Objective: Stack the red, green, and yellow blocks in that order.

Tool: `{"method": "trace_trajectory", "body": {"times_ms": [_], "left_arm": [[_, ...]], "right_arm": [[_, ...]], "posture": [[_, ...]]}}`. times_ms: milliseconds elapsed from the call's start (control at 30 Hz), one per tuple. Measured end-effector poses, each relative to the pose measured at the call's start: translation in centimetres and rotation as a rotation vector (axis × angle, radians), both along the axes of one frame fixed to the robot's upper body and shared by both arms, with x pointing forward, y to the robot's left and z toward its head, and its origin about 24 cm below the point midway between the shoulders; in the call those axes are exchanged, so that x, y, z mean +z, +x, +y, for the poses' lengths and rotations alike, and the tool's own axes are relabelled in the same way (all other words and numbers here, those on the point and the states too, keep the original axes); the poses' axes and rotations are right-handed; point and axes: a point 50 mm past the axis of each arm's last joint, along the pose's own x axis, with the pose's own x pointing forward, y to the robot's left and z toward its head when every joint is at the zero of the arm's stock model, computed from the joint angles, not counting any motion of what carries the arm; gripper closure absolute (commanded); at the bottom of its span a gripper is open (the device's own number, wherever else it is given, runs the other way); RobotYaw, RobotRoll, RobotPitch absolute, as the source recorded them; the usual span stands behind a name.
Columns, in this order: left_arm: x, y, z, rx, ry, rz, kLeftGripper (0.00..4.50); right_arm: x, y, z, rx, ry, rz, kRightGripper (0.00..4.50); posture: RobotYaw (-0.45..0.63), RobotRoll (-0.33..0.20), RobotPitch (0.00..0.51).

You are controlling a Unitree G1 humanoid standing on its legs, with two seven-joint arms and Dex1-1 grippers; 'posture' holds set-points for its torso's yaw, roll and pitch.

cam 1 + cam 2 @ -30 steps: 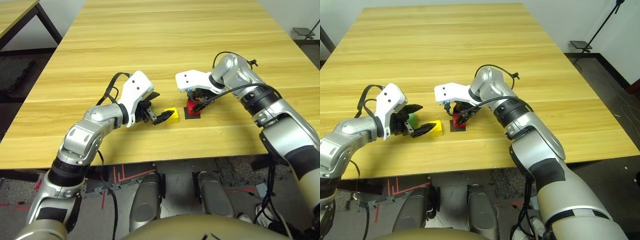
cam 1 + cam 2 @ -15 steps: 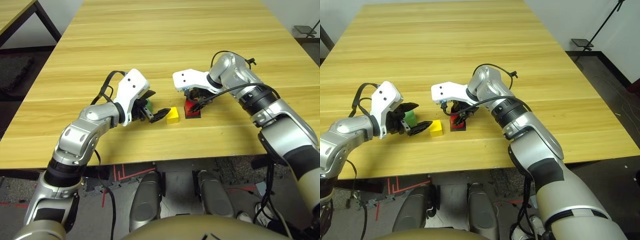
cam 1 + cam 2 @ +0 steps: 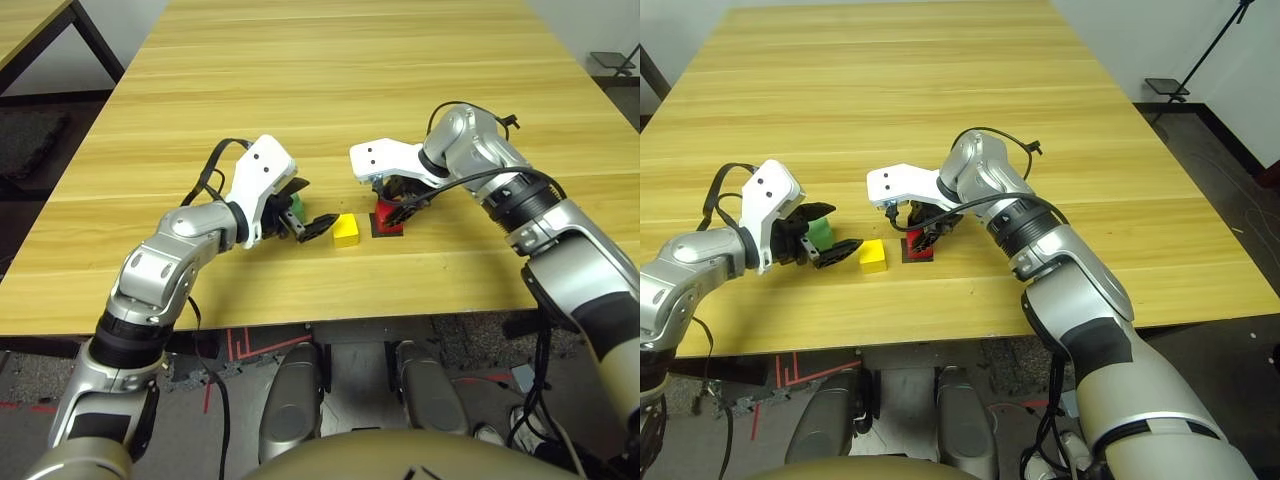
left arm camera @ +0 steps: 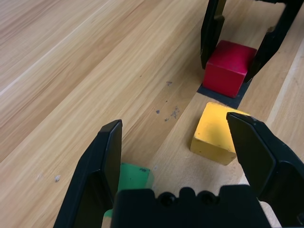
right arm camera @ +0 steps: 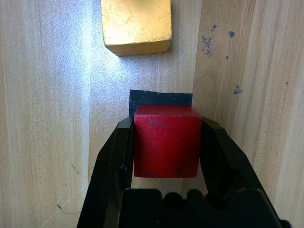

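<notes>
I see right gripper (image 5: 166, 142) clamped on red block (image 5: 166, 141) over black patch (image 5: 160, 98) | yellow block (image 3: 347, 230) just left of patch | left gripper (image 4: 183, 156) wide open, empty, green block (image 3: 819, 231) by one finger

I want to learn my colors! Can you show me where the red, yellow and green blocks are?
red block (image 5: 166, 140): right wrist view, middle of its top face.
yellow block (image 4: 214, 134): left wrist view, middle of its top face.
green block (image 3: 821, 231): right eye view, the side that shows between the left fingers.

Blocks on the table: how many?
3. The red block sits on the black patch between the right pincer fingers; yellow block beside it; green block by the left pincer.
</notes>
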Motion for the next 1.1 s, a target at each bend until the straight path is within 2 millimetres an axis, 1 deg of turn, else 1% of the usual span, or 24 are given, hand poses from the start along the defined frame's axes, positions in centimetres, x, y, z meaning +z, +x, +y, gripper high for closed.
{"method": "trace_trajectory", "body": {"times_ms": [33, 100, 200, 300, 367, 500, 567, 633, 767, 833, 933, 1033, 1100], "left_arm": [[0.0, 0.0, 0.1, 0.001, 0.005, 0.001, 0.0], [0.0, 0.0, 0.5, 0.002, 0.023, 0.006, 0.0], [-0.2, 0.2, 1.2, 0.012, 0.042, 0.023, 0.0], [-0.3, 0.5, 2.1, 0.02, 0.074, 0.031, 0.0], [-0.4, 1.0, 3.1, 0.036, 0.103, 0.037, 0.0], [-0.7, 2.0, 4.3, 0.052, 0.134, 0.047, 0.0], [-1.0, 2.6, 4.8, 0.053, 0.15, 0.046, 0.0], [-1.5, 3.1, 5.2, 0.056, 0.157, 0.06, 0.0], [-2.3, 3.7, 5.1, 0.024, 0.176, 0.082, 0.0], [-2.6, 3.9, 5.1, 0.007, 0.196, 0.091, 0.0], [-3.0, 4.1, 5.1, -0.015, 0.221, 0.097, 0.0], [-3.2, 4.2, 4.8, -0.022, 0.206, 0.099, 0.61], [-3.3, 4.3, 4.1, -0.035, 0.181, 0.091, 1.25]], "right_arm": [[-0.2, -0.1, -0.1, 0.003, 0.025, 0.015, 0.84], [0.5, 0.1, -0.6, 0.015, 0.119, 0.027, 0.09], [3.1, 0.9, -2.8, -0.014, 0.225, -0.012, 0.04], [5.6, 1.1, -5.9, -0.055, 0.294, -0.055, 0.04], [6.8, 0.9, -8.7, -0.098, 0.334, -0.083, 0.04], [8.1, 0.3, -12.1, -0.167, 0.384, -0.114, 0.04], [7.8, -0.2, -13.5, -0.209, 0.393, -0.11, 0.04], [7.0, -0.7, -14.0, -0.239, 0.416, -0.079, 0.04], [5.4, -1.6, -13.8, -0.281, 0.448, -0.032, 0.04], [5.4, -1.8, -13.6, -0.289, 0.468, -0.036, 0.04], [5.8, -2.0, -13.5, -0.319, 0.496, -0.067, 0.04], [5.6, -2.3, -13.4, -0.331, 0.512, -0.067, 0.0], [5.4, -2.5, -13.4, -0.34, 0.517, -0.059, 0.0]], "posture": [[0.47, -0.241, 0.104], [0.46, -0.23, 0.097], [0.45, -0.221, 0.09], [0.42, -0.214, 0.082], [0.39, -0.209, 0.074], [0.35, -0.2, 0.063], [0.33, -0.193, 0.058], [0.31, -0.186, 0.056], [0.28, -0.171, 0.048], [0.26, -0.165, 0.049], [0.25, -0.158, 0.048], [0.24, -0.149, 0.048], [0.23, -0.144, 0.05]]}}
